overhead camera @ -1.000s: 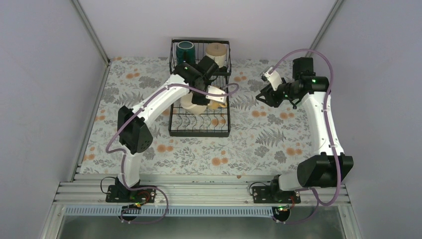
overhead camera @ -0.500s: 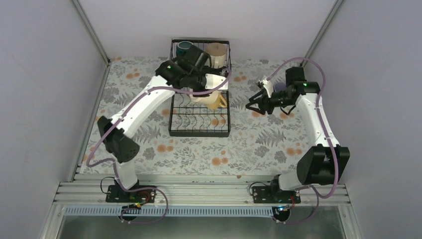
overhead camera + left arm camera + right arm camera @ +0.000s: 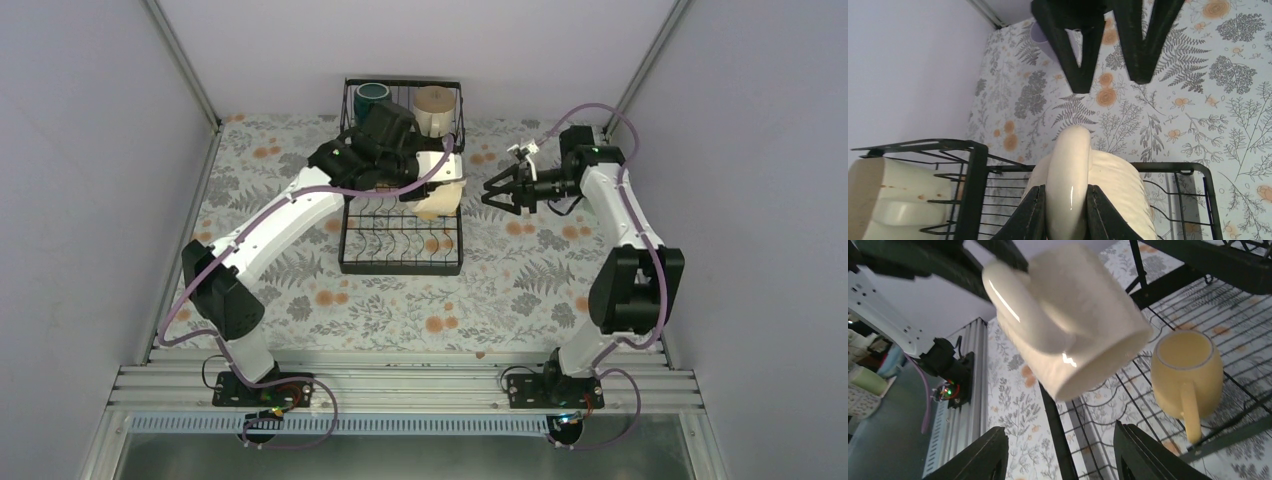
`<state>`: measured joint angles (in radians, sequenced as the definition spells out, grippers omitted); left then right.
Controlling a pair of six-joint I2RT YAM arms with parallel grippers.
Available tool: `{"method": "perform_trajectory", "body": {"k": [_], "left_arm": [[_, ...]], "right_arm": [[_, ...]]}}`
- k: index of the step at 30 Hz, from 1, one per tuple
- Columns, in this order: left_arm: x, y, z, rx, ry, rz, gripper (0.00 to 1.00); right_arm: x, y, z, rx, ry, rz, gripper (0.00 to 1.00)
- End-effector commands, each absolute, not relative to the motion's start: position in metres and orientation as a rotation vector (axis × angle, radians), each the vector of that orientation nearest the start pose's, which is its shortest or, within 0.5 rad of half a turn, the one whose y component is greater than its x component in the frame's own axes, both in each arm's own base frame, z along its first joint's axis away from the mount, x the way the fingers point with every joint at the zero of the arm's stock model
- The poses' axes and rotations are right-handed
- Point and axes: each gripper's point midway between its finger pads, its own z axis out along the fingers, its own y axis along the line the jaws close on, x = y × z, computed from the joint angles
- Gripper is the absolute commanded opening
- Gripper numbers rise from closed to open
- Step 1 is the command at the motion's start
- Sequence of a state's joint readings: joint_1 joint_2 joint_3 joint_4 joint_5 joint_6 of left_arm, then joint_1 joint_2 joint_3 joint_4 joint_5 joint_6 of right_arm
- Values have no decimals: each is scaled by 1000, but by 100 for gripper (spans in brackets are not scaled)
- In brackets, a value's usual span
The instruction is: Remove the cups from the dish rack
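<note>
**Change of state.** Over the last second the left gripper (image 3: 1066, 200) has raised the cream-white cup (image 3: 1073, 325) out of the slotted tray and carried it toward the 3 o'clock edge of the dish rack (image 3: 400, 268). Its fingers are clamped on the cup's handle, one on each side. The cup hangs clear of the wires, lying on its side with the mouth turned partly down.

In the same interval the right gripper (image 3: 492, 193) has swung in from the 3 o'clock side of the table (image 3: 520, 280). It now faces the cup from just beside the rack, fingers spread apart and holding nothing.

**Meaning for the task.** One cup is free of the rack but not yet set down. The pose suggests a hand-over to the right arm.

**Contents.**
- Raised basket, 12 o'clock end: dark green cup (image 3: 372, 97) at 11 o'clock, tan-beige cup (image 3: 435, 103) at 1 o'clock.
- Slotted tray: yellow cup (image 3: 1188, 365) near the 3 o'clock edge
</note>
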<state>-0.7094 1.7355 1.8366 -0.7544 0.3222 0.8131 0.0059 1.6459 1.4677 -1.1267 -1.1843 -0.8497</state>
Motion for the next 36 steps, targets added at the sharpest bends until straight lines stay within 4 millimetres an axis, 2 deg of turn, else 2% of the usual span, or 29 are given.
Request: {"method": "perform_trajectory", "body": {"k": [1, 6, 12, 18, 24, 28, 36], "left_arm": [[337, -368, 380, 1472, 1254, -297, 2], [339, -372, 388, 1424, 1220, -315, 2], [338, -372, 402, 1362, 1167, -320, 2], [331, -375, 409, 1348, 1151, -382, 2], [323, -375, 413, 1347, 1137, -424, 2], [323, -373, 410, 1336, 1116, -408, 2], [325, -377, 402, 1332, 1108, -423, 2]], "right_arm": [[326, 174, 285, -1083, 1713, 1345, 55], [329, 179, 284, -1083, 1689, 1376, 56], [328, 183, 273, -1079, 1692, 1426, 59], [332, 184, 265, -1077, 1696, 1434, 61], [333, 189, 276, -1076, 1665, 1475, 62], [326, 193, 276, -1096, 1652, 1480, 62], [309, 205, 290, -1147, 1605, 1489, 62]]}}
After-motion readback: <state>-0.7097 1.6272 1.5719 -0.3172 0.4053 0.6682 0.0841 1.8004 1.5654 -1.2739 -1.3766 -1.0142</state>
